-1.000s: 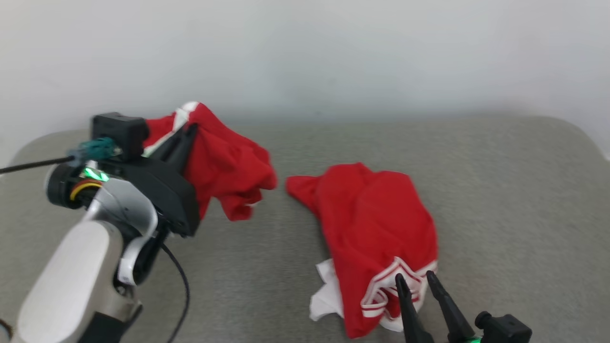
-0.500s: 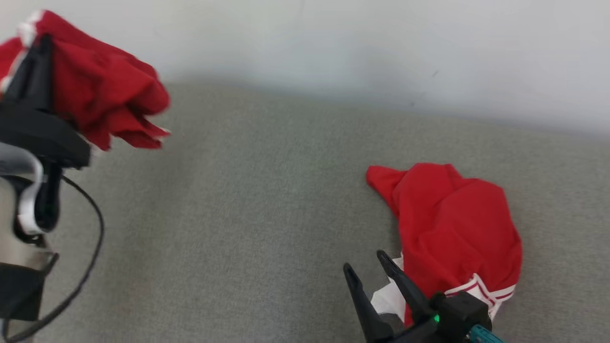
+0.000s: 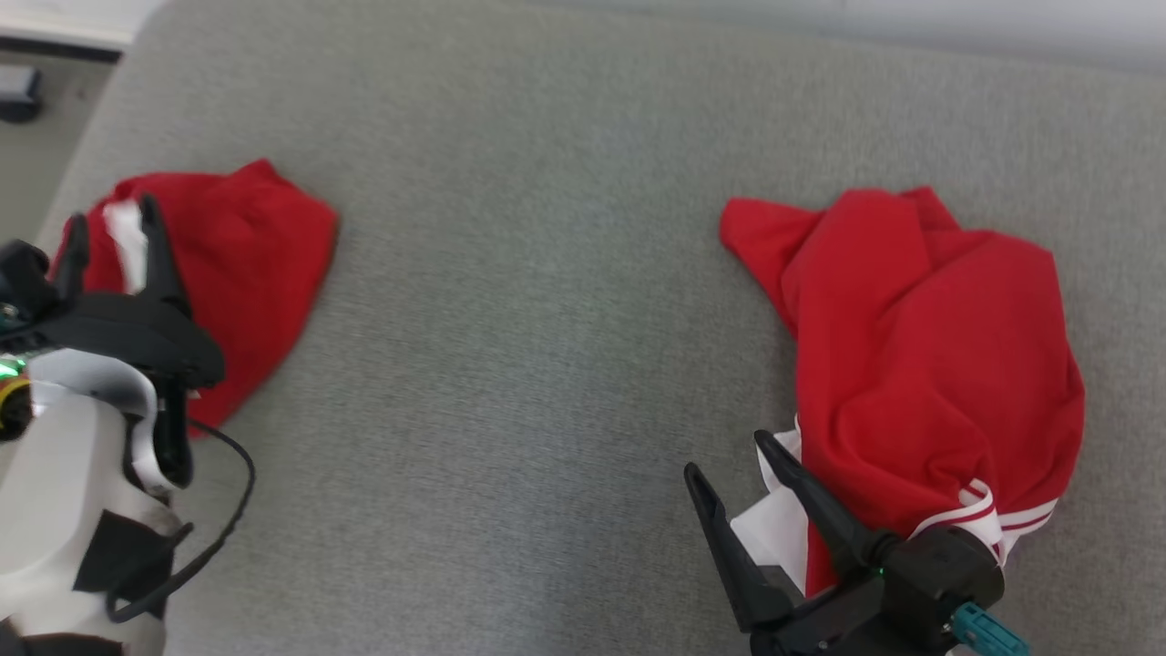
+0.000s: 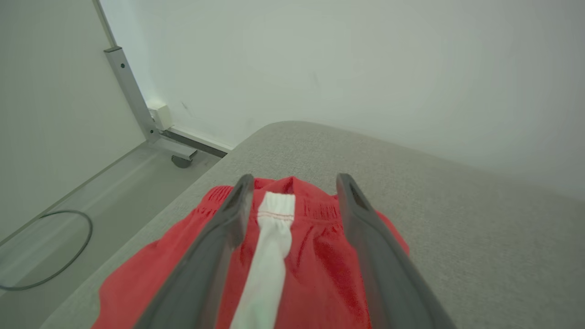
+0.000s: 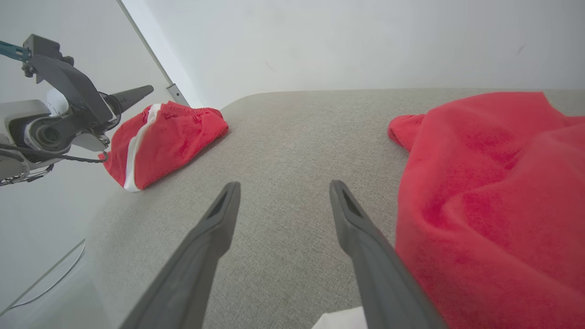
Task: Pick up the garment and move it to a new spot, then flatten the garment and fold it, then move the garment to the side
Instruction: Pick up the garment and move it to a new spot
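Fingers [image 4: 215,256] of the left tool [image 3: 111,217] stand spread and released at the left edge, straddling the white stripe [image 4: 269,256] of the red garment [image 3: 260,246], which lies at the grey counter's [image 3: 547,273] left end. Lower right, the right tool [image 3: 727,454] gapes empty just beside a second, larger red garment [image 3: 920,346].

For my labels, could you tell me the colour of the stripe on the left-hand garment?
White stripe on the red garment; clearest in the left wrist view.
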Controlling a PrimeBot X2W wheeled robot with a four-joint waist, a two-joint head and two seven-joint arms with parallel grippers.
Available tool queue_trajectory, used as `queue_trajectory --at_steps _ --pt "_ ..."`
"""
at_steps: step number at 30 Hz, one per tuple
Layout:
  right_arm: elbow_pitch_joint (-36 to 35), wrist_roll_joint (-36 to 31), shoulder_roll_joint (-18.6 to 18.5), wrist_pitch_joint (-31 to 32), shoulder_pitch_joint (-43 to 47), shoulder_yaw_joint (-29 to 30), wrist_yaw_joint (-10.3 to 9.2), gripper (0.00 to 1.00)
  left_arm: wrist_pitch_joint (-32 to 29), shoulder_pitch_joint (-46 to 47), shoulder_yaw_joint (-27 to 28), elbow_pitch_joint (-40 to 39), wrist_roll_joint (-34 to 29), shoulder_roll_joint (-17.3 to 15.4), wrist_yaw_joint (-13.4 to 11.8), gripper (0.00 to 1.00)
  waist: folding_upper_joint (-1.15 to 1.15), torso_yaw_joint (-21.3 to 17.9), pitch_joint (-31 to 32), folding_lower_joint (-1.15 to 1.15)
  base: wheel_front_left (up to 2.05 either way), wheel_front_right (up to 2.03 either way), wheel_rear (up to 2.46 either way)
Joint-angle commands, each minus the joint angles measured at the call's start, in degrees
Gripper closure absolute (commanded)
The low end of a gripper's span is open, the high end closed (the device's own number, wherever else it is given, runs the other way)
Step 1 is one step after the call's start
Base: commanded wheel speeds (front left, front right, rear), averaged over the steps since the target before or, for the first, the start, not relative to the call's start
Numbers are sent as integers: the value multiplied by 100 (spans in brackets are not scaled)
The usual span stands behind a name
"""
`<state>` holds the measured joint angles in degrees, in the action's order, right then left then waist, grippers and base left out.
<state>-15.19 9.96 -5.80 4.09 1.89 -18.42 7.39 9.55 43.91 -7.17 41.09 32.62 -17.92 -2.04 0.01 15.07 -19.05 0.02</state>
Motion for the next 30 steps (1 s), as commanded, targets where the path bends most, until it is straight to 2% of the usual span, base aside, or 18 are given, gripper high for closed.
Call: queue_trajectory --at_steps 1,5,9,13,20,23,30 --pt "-42 -41 1 3 -9 14 20 0 22 122 0 38 39 21 -10 0 -1 -296 -510 -2 0 0 0" --pt "-19 -1 43 -54 -28 40 20 0 -71 227 -98 680 64 99 111 0 -1 -365 -417 -2 0 0 0" --pt "140 114 106 -190 -78 -14 20 0 -172 443 -125 1034 102 -43 301 0 -1 -438 -151 -2 0 0 0" --pt "501 320 207 -470 -144 -24 20 0 -120 584 -223 1030 -16 -288 486 0 -1 -514 428 -2 0 0 0" --pt "1077 598 291 -894 86 336 20 0 33 -10 -486 311 -158 -377 672 0 -1 -710 1436 -2 0 0 0" --pt "1282 699 293 -1028 216 596 20 0 139 -488 -595 -165 -134 -272 725 0 -1 -828 1841 -2 0 0 0" --pt "1530 785 295 -1236 258 1238 20 0 474 -1893 -528 -1705 -97 0 462 0 -1 -1177 2242 -2 0 0 0"
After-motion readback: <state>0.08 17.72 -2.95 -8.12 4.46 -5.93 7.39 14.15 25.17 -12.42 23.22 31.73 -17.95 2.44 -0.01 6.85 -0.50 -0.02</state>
